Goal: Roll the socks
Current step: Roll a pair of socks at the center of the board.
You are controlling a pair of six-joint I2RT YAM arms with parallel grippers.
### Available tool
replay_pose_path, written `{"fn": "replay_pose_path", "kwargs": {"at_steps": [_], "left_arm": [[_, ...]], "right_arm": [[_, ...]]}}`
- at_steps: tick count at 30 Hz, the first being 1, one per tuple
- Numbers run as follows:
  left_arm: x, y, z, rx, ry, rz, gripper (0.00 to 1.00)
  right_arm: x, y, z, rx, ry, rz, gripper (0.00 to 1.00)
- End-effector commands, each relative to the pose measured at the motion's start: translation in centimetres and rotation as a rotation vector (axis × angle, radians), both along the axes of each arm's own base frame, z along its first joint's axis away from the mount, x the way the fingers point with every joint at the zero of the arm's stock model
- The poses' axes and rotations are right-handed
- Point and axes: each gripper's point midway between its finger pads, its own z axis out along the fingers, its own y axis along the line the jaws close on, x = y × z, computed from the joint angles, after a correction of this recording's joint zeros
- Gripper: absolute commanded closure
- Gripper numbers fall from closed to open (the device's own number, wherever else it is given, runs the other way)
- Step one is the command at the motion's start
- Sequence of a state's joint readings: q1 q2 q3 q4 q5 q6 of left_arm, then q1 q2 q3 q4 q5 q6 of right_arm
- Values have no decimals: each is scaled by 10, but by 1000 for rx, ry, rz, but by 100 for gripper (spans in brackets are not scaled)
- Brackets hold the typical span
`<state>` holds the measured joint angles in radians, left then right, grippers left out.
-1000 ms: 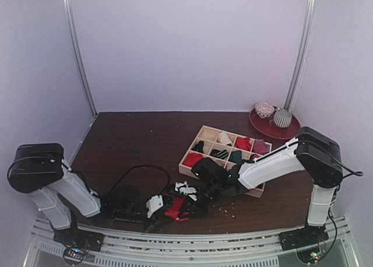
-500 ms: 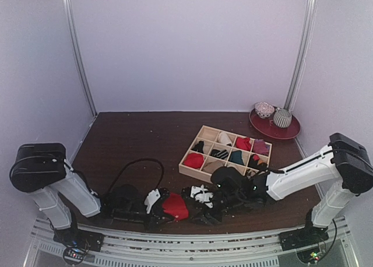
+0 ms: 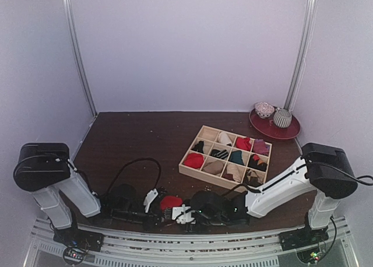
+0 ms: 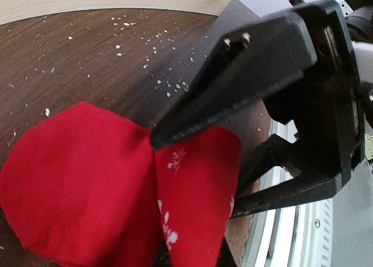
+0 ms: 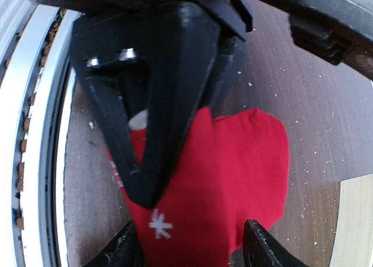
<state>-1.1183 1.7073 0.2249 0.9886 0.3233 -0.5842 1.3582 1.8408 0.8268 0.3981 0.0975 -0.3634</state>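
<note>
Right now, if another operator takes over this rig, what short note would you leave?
Left hand: shut on the red sock, pinching its fold.
Right hand: open, straddling that sock.
Sock lies bunched at the near edge of the table.
Done: sock folded over. Left: finish the roll.
Magenta bundle in the far right compartment of the tray may be the other sock.

Sock (image 3: 171, 201) between left pincer (image 3: 158, 211) and right pincer (image 5: 192, 245)

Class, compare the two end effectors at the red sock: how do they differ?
The left end effector is shut, pinching the red sock; the right end effector is open around it. The left reaches in from the left, the right from the right. Both sit low at the table's near edge.
</note>
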Motion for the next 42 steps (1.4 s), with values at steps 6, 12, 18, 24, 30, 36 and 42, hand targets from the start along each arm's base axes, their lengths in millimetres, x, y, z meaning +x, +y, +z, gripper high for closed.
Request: {"fn": "replay_pose_path", "kwargs": {"at_steps": [6, 12, 18, 24, 30, 36, 42], "left_arm": [[-22, 23, -28, 86, 90, -47, 85], [4, 23, 10, 79, -177, -25, 56], [23, 18, 81, 0, -590, -60, 52], [16, 9, 73, -15, -608, -131, 54], [4, 5, 47, -2, -554, -155, 56], [3, 1, 30, 33, -520, -178, 73], [8, -1, 6, 117, -429, -150, 100]], "right_arm": [[2, 5, -6, -42, 50, -19, 69], [-33, -12, -16, -110, 392, 37, 75], [-41, -22, -32, -174, 727, -40, 75], [-36, -20, -34, -159, 868, -86, 75], [-32, -24, -41, -190, 900, -111, 75], [-28, -25, -42, -197, 896, -120, 75], [-16, -24, -35, -183, 840, -153, 70]]}}
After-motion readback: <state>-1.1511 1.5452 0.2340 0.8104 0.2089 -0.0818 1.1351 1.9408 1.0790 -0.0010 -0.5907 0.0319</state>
